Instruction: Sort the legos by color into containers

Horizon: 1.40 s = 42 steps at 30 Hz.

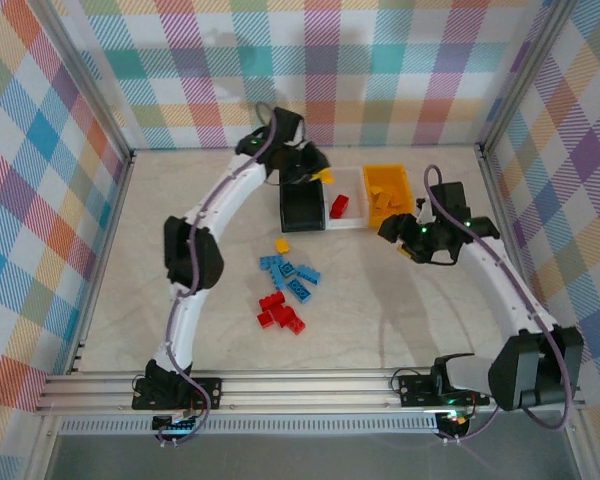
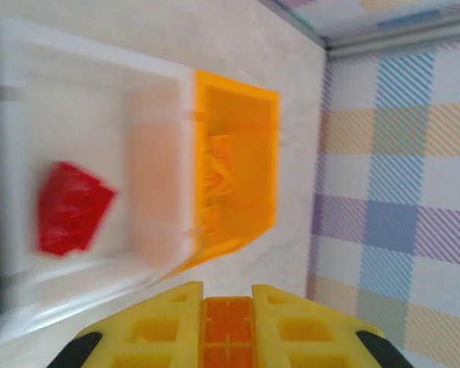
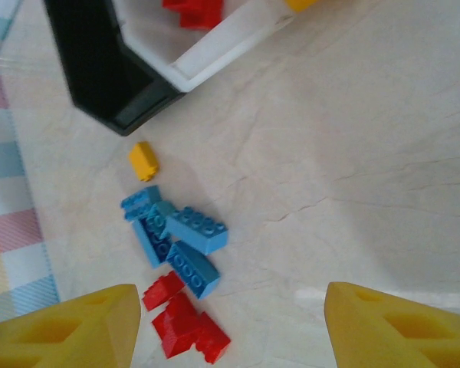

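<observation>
A black container [image 1: 302, 212], white container [image 2: 77, 100] and orange container [image 2: 238, 107] line the tabletop [image 1: 410, 320]. The left tool [image 2: 226, 307], clamped on an orange lego [image 2: 227, 345], hangs by the white container; the right tool [image 3: 230, 307] gapes empty. Released early, it could land beside the red lego [image 2: 69, 207] there.

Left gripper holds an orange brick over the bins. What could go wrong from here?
1. The left gripper, shut on the orange brick, appears to sit nearer the white bin, which holds a red brick, than the orange bin. Releasing now could missort it.
2. The right gripper hovers open close beside the orange bin. Moving the left gripper there may make the two collide.
</observation>
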Available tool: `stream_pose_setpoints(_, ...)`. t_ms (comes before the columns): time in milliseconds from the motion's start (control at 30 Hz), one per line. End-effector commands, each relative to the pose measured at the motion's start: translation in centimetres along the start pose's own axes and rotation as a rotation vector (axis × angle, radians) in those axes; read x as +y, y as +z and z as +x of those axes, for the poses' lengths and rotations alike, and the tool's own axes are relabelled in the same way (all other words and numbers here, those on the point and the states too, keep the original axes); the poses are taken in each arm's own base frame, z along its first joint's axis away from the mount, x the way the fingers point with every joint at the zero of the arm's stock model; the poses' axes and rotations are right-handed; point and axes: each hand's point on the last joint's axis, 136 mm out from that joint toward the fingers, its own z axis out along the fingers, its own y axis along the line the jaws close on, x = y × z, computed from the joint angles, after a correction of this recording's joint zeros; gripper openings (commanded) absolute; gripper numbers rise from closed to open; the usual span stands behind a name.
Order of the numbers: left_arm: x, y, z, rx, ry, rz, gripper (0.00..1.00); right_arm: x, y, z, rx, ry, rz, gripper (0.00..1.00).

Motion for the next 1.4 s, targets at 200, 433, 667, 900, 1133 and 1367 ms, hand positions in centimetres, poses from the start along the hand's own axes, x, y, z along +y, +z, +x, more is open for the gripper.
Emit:
stream_pose_setpoints(200, -3.5, 10.5, 1.3, -0.056, -0.102, 0.275, 0.17, 0.5, -1.7, 2.5, -0.007, -0.007, -0.089, 0.65)
stream_pose_setpoints(433, -3.2, 12.6, 1.3, -0.113, -0.147, 0.300, 0.35, 0.2, -1.6, 3.1, 0.009, -0.008, -0.086, 0.66)
stream_pose_setpoints(667, -2.9, 12.6, 2.1, -0.080, -0.123, 0.272, 0.56, 0.1, -1.1, 3.0, 0.018, -0.003, -0.089, 0.67)
stream_pose_setpoints(900, -5.0, 10.1, 1.4, -0.085, -0.071, 0.295, 0.58, 0.4, -1.3, 2.5, 0.024, -0.020, -0.075, 0.66)
stream_pose_setpoints(1133, -4.2, 1.4, 1.4, -0.066, 0.152, 0.027, 0.60, 1.0, 1.5, 4.2, 0.224, -0.127, -0.017, 0.66)
stream_pose_setpoints(1367, 2.8, -8.9, 3.6, -0.027, 0.242, -0.310, 0.63, 4.6, 7.3, 10.5, 0.521, -0.639, 0.014, 0.66)
